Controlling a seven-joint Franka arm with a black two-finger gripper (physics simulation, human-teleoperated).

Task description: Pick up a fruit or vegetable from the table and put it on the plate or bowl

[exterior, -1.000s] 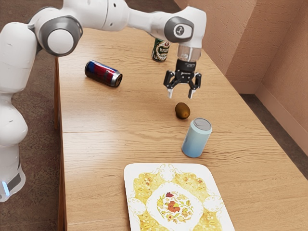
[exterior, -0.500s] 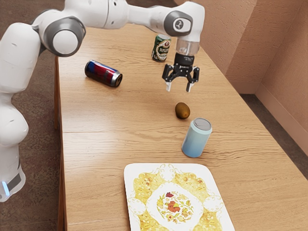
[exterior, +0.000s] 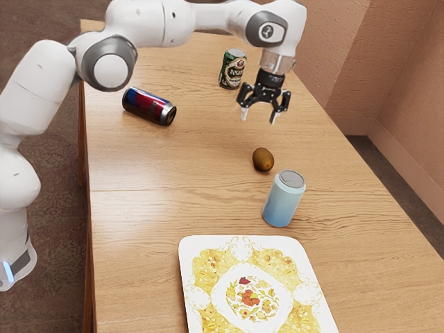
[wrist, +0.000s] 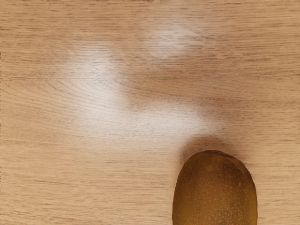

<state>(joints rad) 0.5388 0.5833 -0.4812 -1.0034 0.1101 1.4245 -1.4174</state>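
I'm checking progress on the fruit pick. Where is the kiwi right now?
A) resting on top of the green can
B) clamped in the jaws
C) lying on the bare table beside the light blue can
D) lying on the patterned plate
C: the kiwi lies on the wooden table, close beside the light blue can but apart from it, while the open jaws hang in the air clear of it.

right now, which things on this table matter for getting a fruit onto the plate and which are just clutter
For the job: kiwi; patterned plate; gripper, open, above the table.

Just lying about: green can, standing; blue-and-red can, on its side; light blue can, near the kiwi.
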